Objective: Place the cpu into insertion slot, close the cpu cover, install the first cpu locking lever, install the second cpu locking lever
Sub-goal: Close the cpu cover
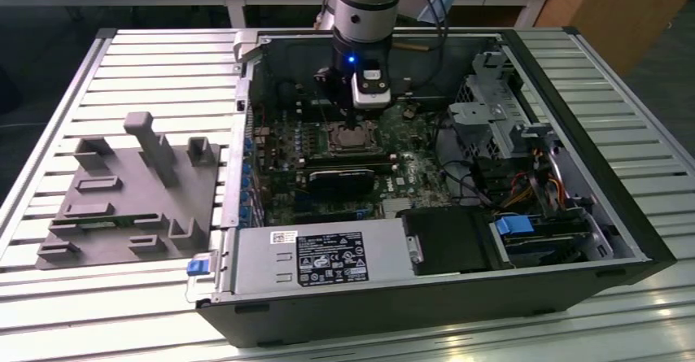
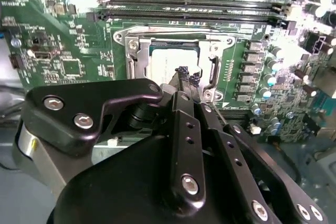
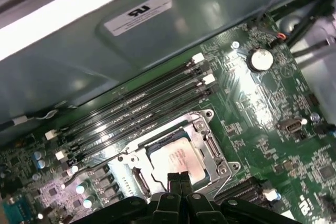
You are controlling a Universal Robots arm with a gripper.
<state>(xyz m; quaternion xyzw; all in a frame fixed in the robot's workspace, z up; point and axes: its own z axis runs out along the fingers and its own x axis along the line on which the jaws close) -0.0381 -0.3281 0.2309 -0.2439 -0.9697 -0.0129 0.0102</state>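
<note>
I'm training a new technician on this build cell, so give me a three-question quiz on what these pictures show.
1. True or false: the cpu lies in the insertion slot.
2. The gripper is: A) low at the insertion slot's edge; B) holding a screwdriver; C) raised high, far from any part.
3. In the exterior view, what stands at the left of the computer case?
Key: 1 true; 2 A; 3 a grey fixture block.

Harsh glare whitens patches of the motherboard [image 2: 63, 40].
</note>
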